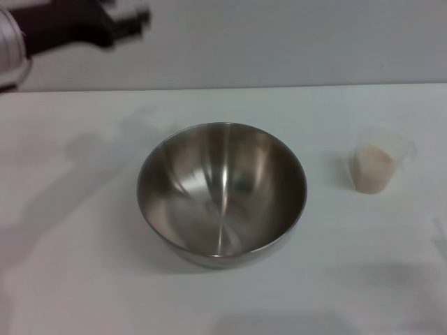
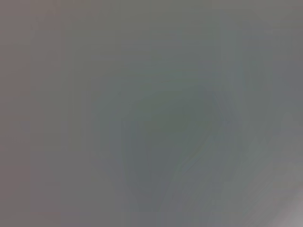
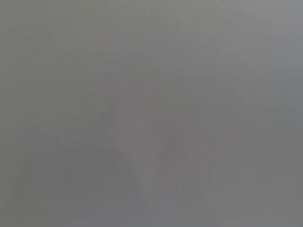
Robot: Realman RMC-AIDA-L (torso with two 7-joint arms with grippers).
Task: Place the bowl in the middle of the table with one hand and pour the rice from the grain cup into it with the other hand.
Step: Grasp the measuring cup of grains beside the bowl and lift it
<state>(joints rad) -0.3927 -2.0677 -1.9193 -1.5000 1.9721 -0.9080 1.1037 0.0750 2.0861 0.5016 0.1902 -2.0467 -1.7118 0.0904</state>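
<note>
Two task items sit on the white table (image 1: 84, 279), seen from the head view. Table spans nearly the whole frame, its far edge running across near the top against a pale wall.

Bowl (image 1: 222, 192): largest item, stainless steel, upright, open side up, roughly at the middle of the table. Inside is shiny and holds nothing visible. Nothing touches it.

Left gripper (image 1: 129, 21): dark, blurred, raised at the far left corner of the frame, well apart from the bowl and above the table's far edge. Part of the silver arm shows at the left border. Cannot tell whether its fingers are spread or closed; nothing visibly held.

Grain cup (image 1: 380, 166): small, clear plastic, upright on the table to the robot's right of the bowl, apart from it, not touched by anything.

Rice (image 1: 376, 167): pale cream mass inside the cup, filling its lower part.

Right gripper: not seen in the head view. Both wrist views give only a featureless grey blur; nothing identifiable.
</note>
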